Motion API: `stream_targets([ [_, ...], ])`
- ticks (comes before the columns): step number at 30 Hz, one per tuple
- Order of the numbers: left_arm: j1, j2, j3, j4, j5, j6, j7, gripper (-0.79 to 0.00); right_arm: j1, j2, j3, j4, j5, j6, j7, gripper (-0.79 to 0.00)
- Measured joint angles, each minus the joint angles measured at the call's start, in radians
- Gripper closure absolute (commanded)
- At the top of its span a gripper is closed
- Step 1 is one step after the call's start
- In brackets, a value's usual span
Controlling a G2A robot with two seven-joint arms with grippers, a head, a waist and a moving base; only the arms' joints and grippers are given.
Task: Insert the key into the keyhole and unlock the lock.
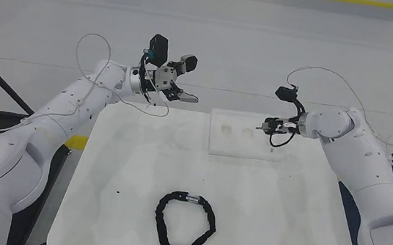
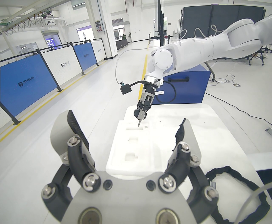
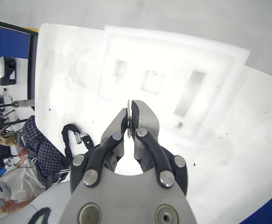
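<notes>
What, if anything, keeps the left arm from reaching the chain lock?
Probably nothing: the left gripper is open and empty, and the chain lock lies alone on the table, apart from the foam tray.

Around the chain lock the tabletop lies open; beyond sits a seemingly low foam tray.

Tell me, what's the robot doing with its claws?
The right claw is shut on a small key, holding it above the white foam tray. The left claw is open, up near the table's far edge, holding nothing. The black chain lock lies looped on the table, untouched, so the key isn't in the keyhole yet.
</notes>
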Motion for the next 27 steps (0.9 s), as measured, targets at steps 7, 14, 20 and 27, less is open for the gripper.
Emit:
stream_targets([
  [7,0.0,0.0,0.0,0.0,0.0,0.0,0.0,-0.785,-0.086,0.063,0.077,-0.272,-0.009,0.109,0.175,0.0],
  [14,0.0,0.0,0.0,0.0,0.0,0.0,0.0,-0.785,-0.227,0.129,0.211,-0.553,0.028,0.16,0.28,0.0],
  [20,0.0,0.0,0.0,0.0,0.0,0.0,0.0,-0.785,-0.342,0.17,0.349,-0.683,0.178,0.1,0.319,0.0],
  [27,0.0,0.0,0.0,0.0,0.0,0.0,0.0,-0.785,-0.477,0.21,0.496,-0.817,0.213,0.109,0.287,0.0],
])
